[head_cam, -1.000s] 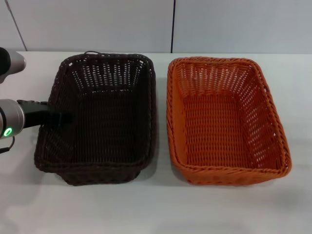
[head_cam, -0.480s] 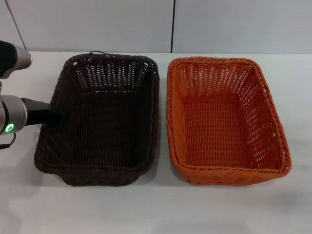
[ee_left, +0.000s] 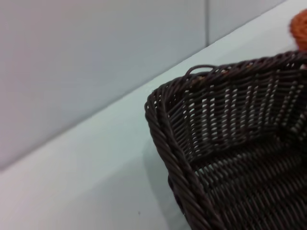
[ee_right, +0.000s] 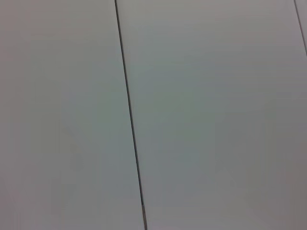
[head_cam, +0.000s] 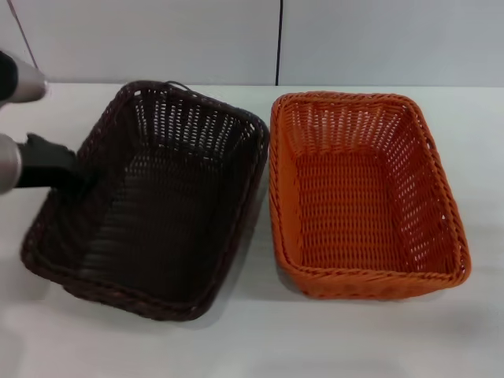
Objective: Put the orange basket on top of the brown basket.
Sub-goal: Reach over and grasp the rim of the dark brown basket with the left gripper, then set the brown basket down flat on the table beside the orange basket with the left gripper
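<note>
The brown basket [head_cam: 150,213] is on the left of the white table, turned askew, with its near left corner swung toward the table's left edge. My left gripper [head_cam: 77,179] grips its left rim and is shut on it. The left wrist view shows the basket's braided rim and a far corner [ee_left: 230,158] close up. The orange basket [head_cam: 354,197] sits flat and upright on the right, close beside the brown one; a sliver of it shows in the left wrist view [ee_left: 301,28]. My right gripper is out of view.
The white table [head_cam: 315,339] runs back to a grey panelled wall [head_cam: 354,39]. The right wrist view shows only wall panels [ee_right: 192,120]. A thin dark wall seam shows at the far left.
The brown basket has swung with my left gripper: its near end has moved left and toward me and it now sits skewed. The gripper has turned. The orange basket has not moved.
</note>
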Action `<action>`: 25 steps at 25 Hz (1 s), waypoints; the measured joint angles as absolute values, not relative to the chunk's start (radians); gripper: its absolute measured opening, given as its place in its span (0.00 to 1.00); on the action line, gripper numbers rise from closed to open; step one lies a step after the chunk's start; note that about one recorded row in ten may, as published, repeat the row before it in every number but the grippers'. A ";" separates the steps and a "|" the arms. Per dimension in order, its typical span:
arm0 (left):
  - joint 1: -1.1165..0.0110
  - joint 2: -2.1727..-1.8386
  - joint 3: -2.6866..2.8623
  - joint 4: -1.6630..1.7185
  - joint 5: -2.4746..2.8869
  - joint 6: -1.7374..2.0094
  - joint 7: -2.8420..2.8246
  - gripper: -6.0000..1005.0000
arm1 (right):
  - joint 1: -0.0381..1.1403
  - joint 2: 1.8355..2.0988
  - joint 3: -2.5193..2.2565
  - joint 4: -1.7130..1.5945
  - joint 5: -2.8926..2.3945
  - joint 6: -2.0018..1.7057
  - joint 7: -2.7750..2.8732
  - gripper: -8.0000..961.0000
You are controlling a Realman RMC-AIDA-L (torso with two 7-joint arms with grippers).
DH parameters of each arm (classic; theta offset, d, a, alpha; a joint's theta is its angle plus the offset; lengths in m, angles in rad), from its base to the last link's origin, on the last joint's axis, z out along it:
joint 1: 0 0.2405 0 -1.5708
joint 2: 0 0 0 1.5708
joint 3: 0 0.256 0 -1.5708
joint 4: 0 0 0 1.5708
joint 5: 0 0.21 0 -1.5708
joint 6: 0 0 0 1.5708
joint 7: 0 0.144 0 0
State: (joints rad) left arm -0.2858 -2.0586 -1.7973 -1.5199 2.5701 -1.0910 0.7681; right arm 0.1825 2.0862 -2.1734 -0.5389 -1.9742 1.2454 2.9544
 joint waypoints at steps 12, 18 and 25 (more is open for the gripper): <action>-0.404 -2.054 -2.013 -1.496 2.497 -1.358 1.220 0.27 | 0.160 2.087 -2.185 -0.569 -1.975 1.268 2.954 0.73; -0.441 -2.054 -2.037 -1.483 2.496 -1.413 1.311 0.27 | 0.158 2.088 -2.205 -0.572 -1.974 1.273 2.954 0.73; -0.611 -2.058 -2.010 -1.298 2.489 -1.417 1.533 0.25 | 0.150 2.089 -2.212 -0.572 -1.974 1.273 2.954 0.73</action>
